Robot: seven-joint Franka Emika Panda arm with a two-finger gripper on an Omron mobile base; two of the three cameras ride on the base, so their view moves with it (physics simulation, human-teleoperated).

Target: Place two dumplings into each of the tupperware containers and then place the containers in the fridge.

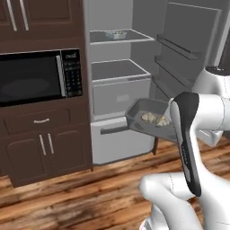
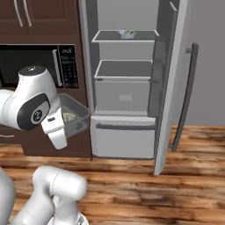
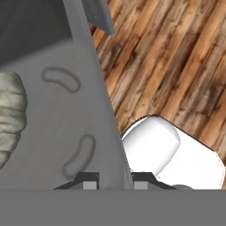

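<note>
The end effector (image 3: pixel 114 182), nearly closed, pinches the rim of the dark grey tupperware container (image 1: pixel 140 108), held level at frame centre before the open fridge (image 1: pixel 117 90) so its dumplings (image 1: pixel 155 119) stay put for shelving.

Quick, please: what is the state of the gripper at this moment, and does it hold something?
Gripper: closed on the rim of the dark grey container, which holds dumplings, in front of the open fridge.

Both base views face the open fridge (image 1: pixel 119 81); hand view looks floorward.
</note>
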